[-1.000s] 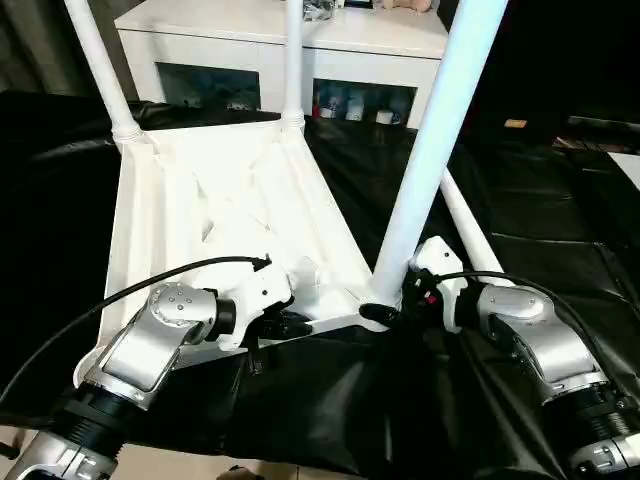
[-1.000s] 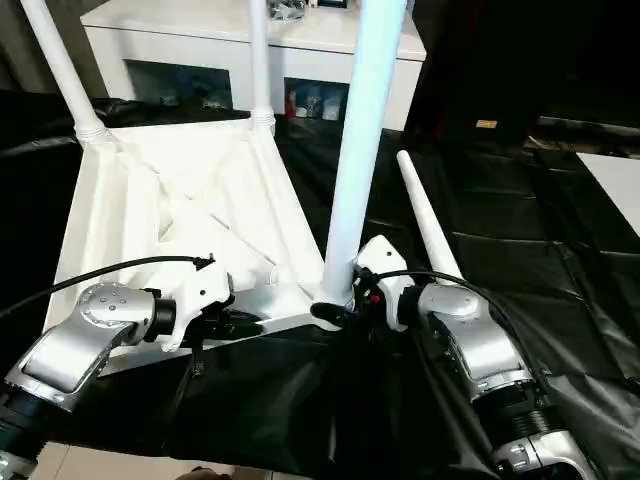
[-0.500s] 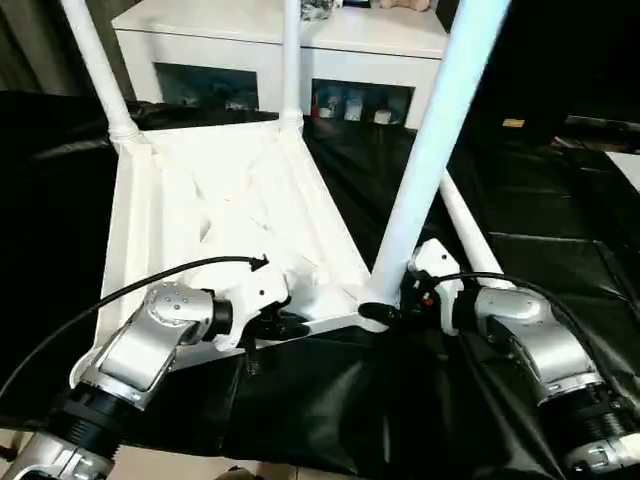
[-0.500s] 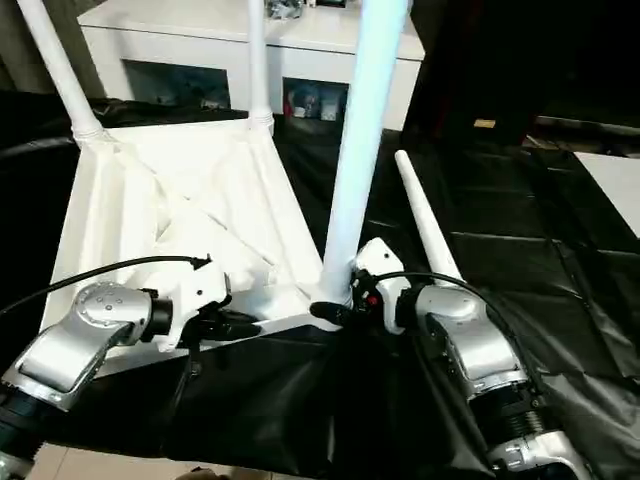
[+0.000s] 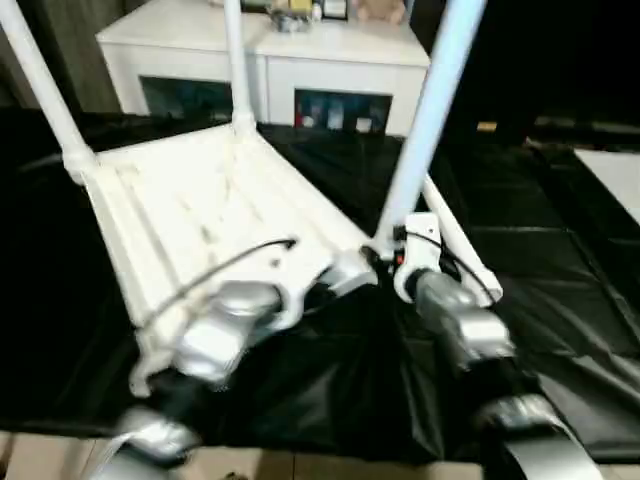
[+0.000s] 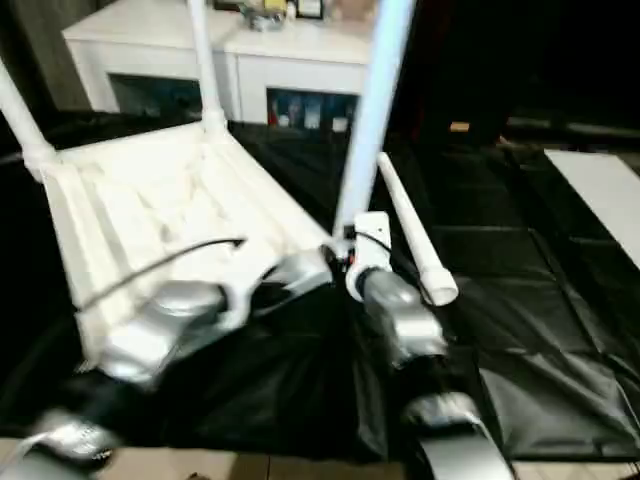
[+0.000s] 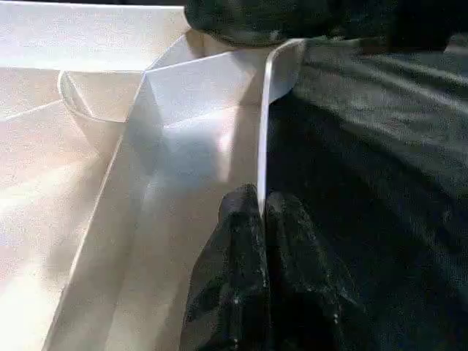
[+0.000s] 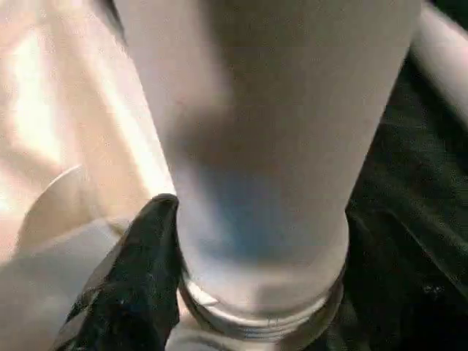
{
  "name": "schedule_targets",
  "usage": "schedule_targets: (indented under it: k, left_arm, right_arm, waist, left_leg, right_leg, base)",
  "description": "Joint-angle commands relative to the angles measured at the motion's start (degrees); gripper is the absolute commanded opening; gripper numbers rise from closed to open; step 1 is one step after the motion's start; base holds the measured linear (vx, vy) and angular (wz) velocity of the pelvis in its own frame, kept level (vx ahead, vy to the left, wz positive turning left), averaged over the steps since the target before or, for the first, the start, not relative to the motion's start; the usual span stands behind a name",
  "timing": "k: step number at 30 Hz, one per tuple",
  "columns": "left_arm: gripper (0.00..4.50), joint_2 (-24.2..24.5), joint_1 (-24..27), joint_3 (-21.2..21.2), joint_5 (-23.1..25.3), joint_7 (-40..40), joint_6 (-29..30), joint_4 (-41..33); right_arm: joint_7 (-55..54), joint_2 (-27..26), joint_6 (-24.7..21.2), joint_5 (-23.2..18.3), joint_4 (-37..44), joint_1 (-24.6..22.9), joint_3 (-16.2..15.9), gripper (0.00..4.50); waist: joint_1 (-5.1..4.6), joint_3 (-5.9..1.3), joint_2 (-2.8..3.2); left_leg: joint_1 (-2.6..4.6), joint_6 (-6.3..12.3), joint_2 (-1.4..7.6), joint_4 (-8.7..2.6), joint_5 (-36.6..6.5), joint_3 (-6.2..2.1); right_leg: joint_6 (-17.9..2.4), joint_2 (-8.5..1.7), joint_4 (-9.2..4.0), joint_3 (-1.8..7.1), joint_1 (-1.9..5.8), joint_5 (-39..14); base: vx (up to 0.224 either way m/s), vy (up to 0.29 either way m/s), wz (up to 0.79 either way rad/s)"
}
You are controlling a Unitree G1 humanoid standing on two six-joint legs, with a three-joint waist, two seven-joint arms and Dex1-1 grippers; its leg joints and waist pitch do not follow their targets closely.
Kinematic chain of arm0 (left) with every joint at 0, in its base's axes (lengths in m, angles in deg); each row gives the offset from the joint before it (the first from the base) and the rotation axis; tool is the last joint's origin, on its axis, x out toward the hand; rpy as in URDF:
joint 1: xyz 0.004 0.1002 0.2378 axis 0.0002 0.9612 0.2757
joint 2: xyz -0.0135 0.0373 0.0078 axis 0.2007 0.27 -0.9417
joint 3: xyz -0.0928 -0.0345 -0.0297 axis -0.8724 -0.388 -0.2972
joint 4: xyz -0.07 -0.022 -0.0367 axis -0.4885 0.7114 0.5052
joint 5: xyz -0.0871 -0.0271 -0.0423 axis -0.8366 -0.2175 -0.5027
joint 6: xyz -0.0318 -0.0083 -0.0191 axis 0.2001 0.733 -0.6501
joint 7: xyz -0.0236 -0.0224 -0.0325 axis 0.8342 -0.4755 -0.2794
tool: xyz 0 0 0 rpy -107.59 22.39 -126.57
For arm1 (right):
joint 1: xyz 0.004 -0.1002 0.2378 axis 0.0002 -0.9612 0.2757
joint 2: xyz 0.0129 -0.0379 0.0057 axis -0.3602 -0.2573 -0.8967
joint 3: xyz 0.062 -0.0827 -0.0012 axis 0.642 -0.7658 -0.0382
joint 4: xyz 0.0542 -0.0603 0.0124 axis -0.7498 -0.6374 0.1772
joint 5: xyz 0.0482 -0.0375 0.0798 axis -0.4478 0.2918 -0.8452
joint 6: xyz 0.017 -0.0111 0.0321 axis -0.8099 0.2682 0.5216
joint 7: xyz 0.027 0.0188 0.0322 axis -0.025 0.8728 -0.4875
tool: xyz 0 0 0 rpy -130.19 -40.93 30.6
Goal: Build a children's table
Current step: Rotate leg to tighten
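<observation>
Lying upside down on the black sheet (image 5: 560, 300), ribbed underside up, the white table top (image 5: 200, 210). Standing in its far left corner socket one white leg (image 5: 40, 85), in the far right corner a second leg (image 5: 236, 65). At the near edge, the left gripper (image 7: 262, 219), fingers pressed together on the thin rim of the table top. At the near right corner, a third leg (image 5: 425, 120) upright in its socket, with the right gripper (image 5: 385, 258) around its base, fingers spread about as wide as the tube, both fingers (image 8: 142, 278) touching it. Just beside on the sheet, right of the top, the fourth leg (image 6: 410, 235) lying loose. Behind, a white cabinet (image 5: 300, 60) with glass doors.
</observation>
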Motion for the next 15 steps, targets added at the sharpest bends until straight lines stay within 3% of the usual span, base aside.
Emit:
schedule_targets:
  k: [1,2,4,5,7,9,11,13,14,15]
  left_arm:
    - [0.0,-1.2,-1.9,-1.4,1.1,5.9,-1.9,2.0]
    - [0.0,-1.6,-2.5,-1.4,1.9,6.4,-2.8,2.6]
    - [0.0,-1.2,-2.3,-1.0,2.1,5.4,-2.7,2.1]
    - [0.0,-0.7,-2.1,-0.9,2.0,4.8,-2.9,1.5]
    - [0.0,0.3,-1.4,-0.6,1.7,3.3,-2.7,0.0]
    - [0.0,2.1,-0.3,-0.3,1.5,1.4,-2.5,-2.4]
    - [0.0,4.0,0.8,-0.1,1.4,-0.4,-2.4,-4.2]
    - [0.0,4.8,1.2,0.0,1.4,-1.3,-2.6,-4.9]
    - [0.0,4.8,1.2,0.0,1.4,-1.3,-2.6,-4.9]
    - [0.0,7.1,2.4,0.4,1.1,-4.4,-3.3,-6.6]
  right_arm:
    - [-1.4,-2.4,-0.5,-1.5,-4.0,-0.9,0.7,2.7]
    - [-1.6,-3.7,2.2,-1.2,-6.3,1.6,1.4,2.7]
    - [1.3,-4.1,3.3,-1.8,-6.2,2.2,1.6,2.7]
    - [2.2,-3.9,4.4,-1.4,-5.8,2.4,1.3,3.05]
    - [3.9,-3.1,5.4,-0.8,-4.0,1.9,0.6,3.4]
    - [5.2,-1.4,6.5,0.3,-1.1,0.8,-0.6,3.48]
    - [6.9,0.7,5.8,0.7,2.1,-0.7,-1.6,3.74]
    - [8.0,1.6,5.3,1.1,3.5,-1.4,-2.3,3.87]
    - [8.0,1.6,5.3,1.1,3.5,-1.4,-2.3,3.95]
    - [11.9,4.6,3.8,1.9,7.5,-3.3,-4.2,4.06]
  waist:
    - [-1.36,-2.14,0.82]
    - [-1.21,-2.02,0.76]
    - [-1.42,-1.97,0.53]
    - [-1.38,-1.98,0.65]
    - [-1.38,-2.0,0.56]
    - [-1.74,-1.97,0.39]
    - [-2.03,-2.17,0.35]
    - [-1.93,-2.45,0.2]
    - [-1.65,-2.66,0.21]
    - [-1.39,-2.61,0.46]
  left_leg:
    - [2.84,-6.04,3.34,-6.38,-44.5,-2.92]
    - [2.73,-6.21,3.41,-6.87,-45.9,-2.76]
    - [3.17,-6.18,3.11,-6.73,-47.0,-2.4]
    - [3.49,-5.85,2.86,-6.15,-45.8,-2.27]
    - [3.38,-5.48,2.78,-5.82,-44.4,-2.37]
    - [1.85,-4.82,2.88,-6.03,-41.3,-2.9]
    - [0.75,-4.97,2.97,-6.13,-38.2,-3.24]
    - [0.76,-4.47,2.93,-5.76,-35.4,-3.08]
    - [1.04,-3.88,2.98,-5.51,-33.4,-2.77]
    - [0.83,-3.25,3.03,-5.5,-31.2,-2.55]
  right_leg:
    - [-3.7,-1.99,-4.76,-0.09,-0.08,-30.4]
    - [-4.1,-1.96,-4.49,-0.04,0.03,-29.5]
    - [-4.2,-2.17,-4.88,-0.37,-0.35,-31.7]
    - [-3.8,-2.85,-5.63,-0.44,-0.54,-34.1]
    - [-3.4,-3.33,-6.07,-0.68,-0.36,-35.4]
    - [-2.6,-4.18,-5.9,-0.95,0.87,-36.7]
    - [-3.0,-4.75,-5.63,-0.53,1.33,-36.0]
    - [-4.1,-4.91,-5.53,-0.14,0.76,-33.8]
    - [-5.4,-4.88,-5.4,0.2,0.35,-31.0]
    - [-6.8,-4.68,-5.11,0.42,0.3,-27.7]
  base:
    - [0.0,0.0,0.0]
    - [0.0,0.0,0.0]
    - [0.0,0.0,0.0]
    - [0.0,0.0,0.0]
    - [0.0,0.0,0.0]
    - [0.0,0.0,0.0]
    - [0.016,0.003,-0.19]
    - [0.002,0.001,-0.09]
    - [0.0,0.0,0.0]
    - [0.0,0.0,0.0]
